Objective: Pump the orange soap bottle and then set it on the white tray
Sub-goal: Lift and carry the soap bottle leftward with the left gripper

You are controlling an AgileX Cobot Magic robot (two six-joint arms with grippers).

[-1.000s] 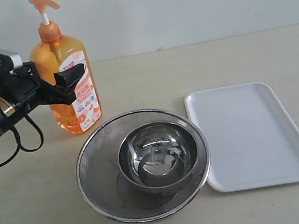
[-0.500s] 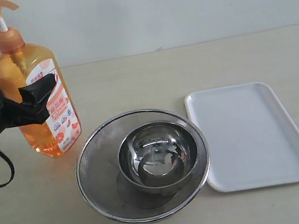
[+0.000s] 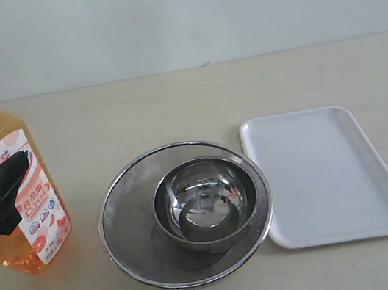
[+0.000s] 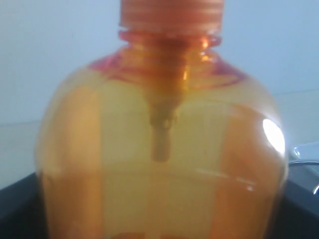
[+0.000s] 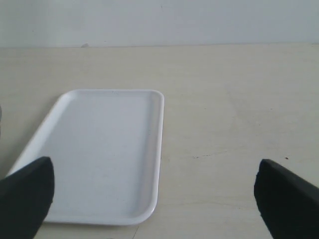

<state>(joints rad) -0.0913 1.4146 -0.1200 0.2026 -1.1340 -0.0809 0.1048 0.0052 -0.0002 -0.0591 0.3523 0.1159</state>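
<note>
The orange soap bottle [image 3: 13, 220] is at the far left edge of the exterior view, leaning slightly, with its pump head cut off by the frame. My left gripper [image 3: 1, 193] is shut on its body at the label, one black finger across the front. In the left wrist view the bottle [image 4: 159, 149] fills the picture between the dark fingers [image 4: 15, 209]. I cannot tell whether its base touches the table. The white tray [image 3: 326, 175] lies empty at the right. My right gripper [image 5: 157, 199] is open, just off the near corner of the tray [image 5: 99, 154].
A round steel mesh strainer [image 3: 125, 223] with a steel bowl [image 3: 204, 203] inside it sits between the bottle and the tray, touching the tray's left edge. A pale wall runs along the back of the beige table [image 3: 245, 92].
My left gripper has carried the bottle from the back of the table to the left and forward. The arm is now mostly out of the exterior view. Strainer, bowl and tray have not moved.
</note>
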